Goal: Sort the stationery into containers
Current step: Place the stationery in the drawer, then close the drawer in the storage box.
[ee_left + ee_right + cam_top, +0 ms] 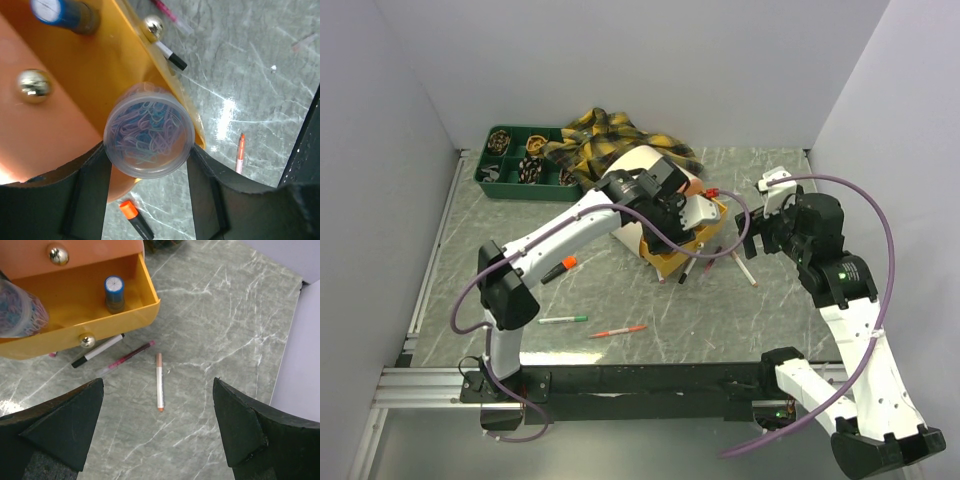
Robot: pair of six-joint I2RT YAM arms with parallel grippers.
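Your L gripper point(148, 156) is clamped on a clear jar point(148, 132) of clips, at the edge of the orange drawer point(75, 105). R gripper point(156, 390) hangs wide open, empty, over a peach pen point(159, 371) on the table. Pink pen point(127, 356) & marker point(97, 351) lie by the drawer front. Blue-capped tube point(114, 292) stands inside.

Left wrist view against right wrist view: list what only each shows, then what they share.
Only left wrist: the left gripper clamped on the clip jar, and an orange-capped highlighter. Only right wrist: the right gripper, open and empty. Both: the orange drawer, its blue-capped tube, the black-capped marker and that jar.
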